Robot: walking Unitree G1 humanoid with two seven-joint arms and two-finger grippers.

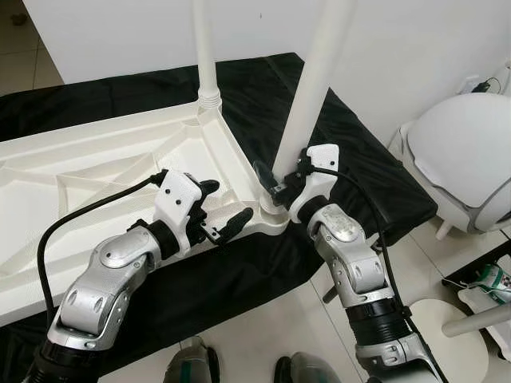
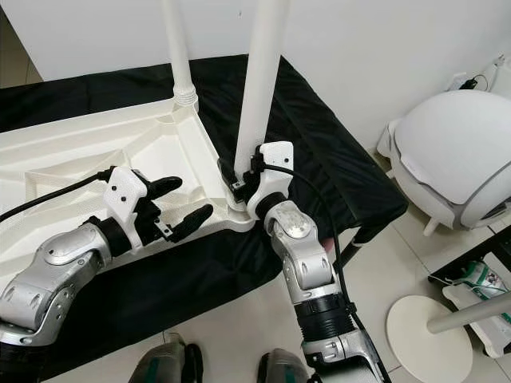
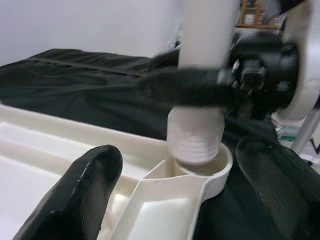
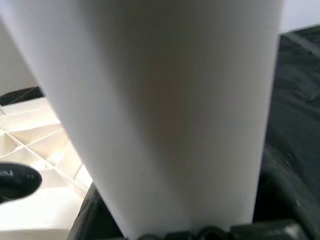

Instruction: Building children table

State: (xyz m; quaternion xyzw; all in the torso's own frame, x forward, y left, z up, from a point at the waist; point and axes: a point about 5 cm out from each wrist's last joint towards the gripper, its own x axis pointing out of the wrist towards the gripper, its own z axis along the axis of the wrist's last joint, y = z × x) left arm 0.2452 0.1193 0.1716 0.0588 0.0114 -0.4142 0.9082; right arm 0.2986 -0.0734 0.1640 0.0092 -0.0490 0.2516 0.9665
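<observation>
A white plastic tabletop (image 1: 88, 191) lies upside down on a black cloth. One white leg (image 1: 206, 56) stands screwed into its far corner socket. A second white leg (image 1: 313, 88) stands tilted over the near corner socket (image 3: 210, 175), its threaded end (image 3: 196, 137) partly in the socket. My right gripper (image 1: 271, 185) is shut on this leg just above the socket. My left gripper (image 1: 219, 206) is open beside the tabletop's near edge, close to the same corner, holding nothing.
The black cloth (image 1: 351, 144) covers a low platform that ends near my feet (image 1: 192, 367). A white rounded chair (image 1: 467, 152) stands at the right. A round white base with a pole (image 1: 459, 339) lies on the tiled floor at lower right.
</observation>
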